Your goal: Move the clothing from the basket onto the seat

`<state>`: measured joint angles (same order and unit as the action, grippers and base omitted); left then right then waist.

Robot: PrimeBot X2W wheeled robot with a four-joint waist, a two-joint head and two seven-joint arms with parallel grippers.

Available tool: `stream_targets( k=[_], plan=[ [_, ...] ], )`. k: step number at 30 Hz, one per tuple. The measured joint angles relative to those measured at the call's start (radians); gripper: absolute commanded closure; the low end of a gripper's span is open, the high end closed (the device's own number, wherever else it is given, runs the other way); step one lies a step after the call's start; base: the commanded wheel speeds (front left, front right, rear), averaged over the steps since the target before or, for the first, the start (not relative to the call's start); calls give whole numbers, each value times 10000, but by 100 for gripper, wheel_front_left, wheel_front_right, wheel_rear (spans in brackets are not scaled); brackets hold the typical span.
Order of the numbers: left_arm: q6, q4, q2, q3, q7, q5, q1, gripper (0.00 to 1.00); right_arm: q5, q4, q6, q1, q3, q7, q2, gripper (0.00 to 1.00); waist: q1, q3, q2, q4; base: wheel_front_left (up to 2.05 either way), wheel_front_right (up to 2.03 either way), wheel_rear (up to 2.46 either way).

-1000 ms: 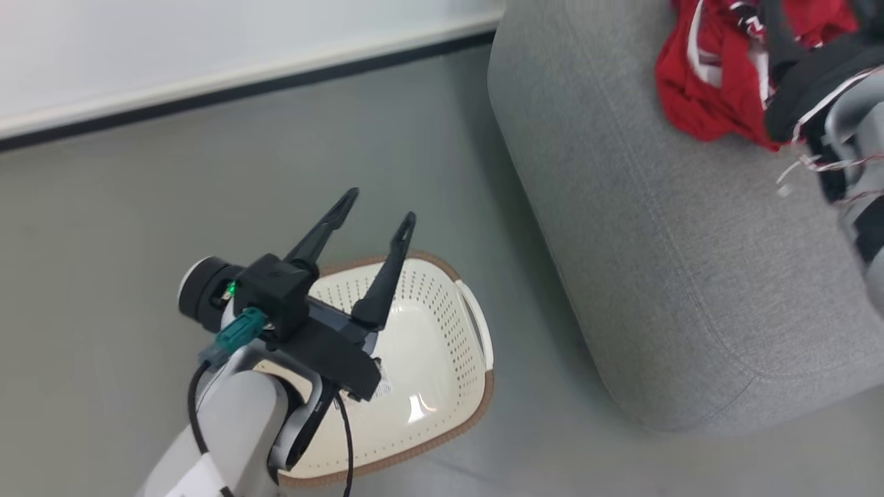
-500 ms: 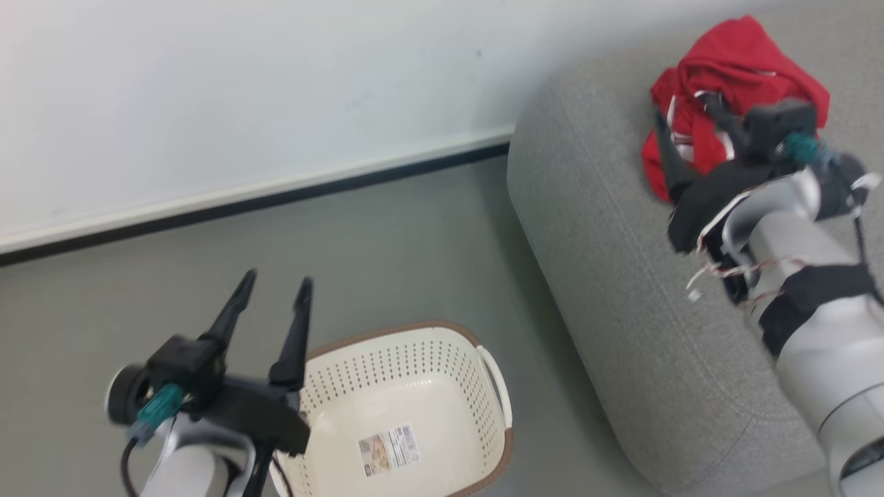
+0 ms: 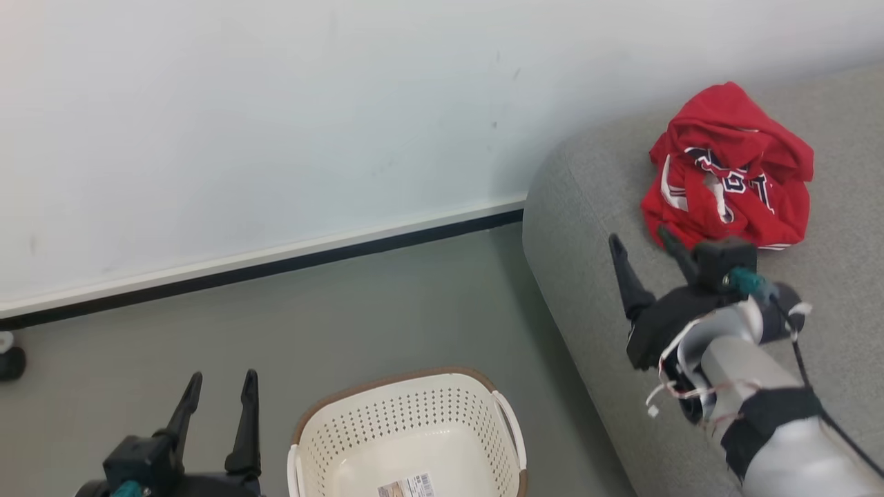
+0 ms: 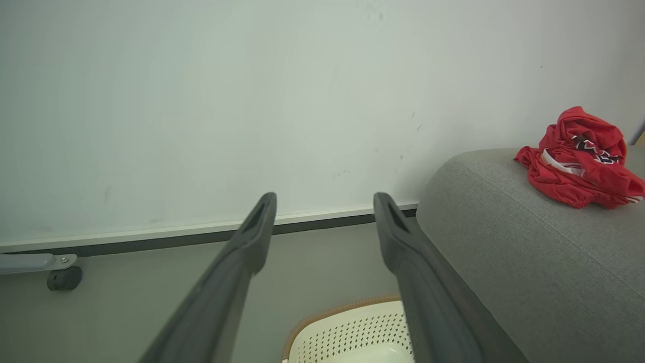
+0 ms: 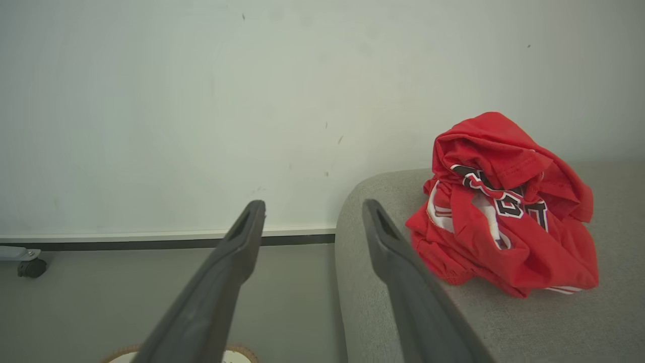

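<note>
The clothing (image 3: pixel 728 179) lies in a red heap on the seat (image 3: pixel 587 228), near its rounded end and back from the edge. The basket (image 3: pixel 404 407) on the floor (image 3: pixel 359 304) shows bare walls and a sticker on its bottom. Its near part is cut off, so it is probably empty, not certainly. The task looks done or nearly so. Both tools are wide open and hold nothing: the right tool (image 3: pixel 637 235) hovers over the seat just short of the heap, the left tool (image 3: pixel 222 376) over the floor beside the basket. Open floor lies all round; the seat's side near the basket is the edge to mind.
</note>
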<state>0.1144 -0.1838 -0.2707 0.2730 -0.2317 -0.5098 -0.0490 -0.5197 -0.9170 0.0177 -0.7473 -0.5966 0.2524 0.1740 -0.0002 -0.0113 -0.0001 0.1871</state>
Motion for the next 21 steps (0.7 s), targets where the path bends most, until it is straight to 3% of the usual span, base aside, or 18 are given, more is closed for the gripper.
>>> stream_targets(
  k=[10, 21],
  plan=[
    [17, 299, 188, -433, -81, 0, 891, 0, 130, 2437, -777, 2243, 230, 4, 167, 0, 1, 331, 0, -274, 0, 0, 0],
    [88, 702, 393, -849, -167, 2, 1598, 0, 288, 4959, -1244, 4402, 771, 12, 458, 0, 1, 458, 1, -651, 0, 0, 0]
  ],
)
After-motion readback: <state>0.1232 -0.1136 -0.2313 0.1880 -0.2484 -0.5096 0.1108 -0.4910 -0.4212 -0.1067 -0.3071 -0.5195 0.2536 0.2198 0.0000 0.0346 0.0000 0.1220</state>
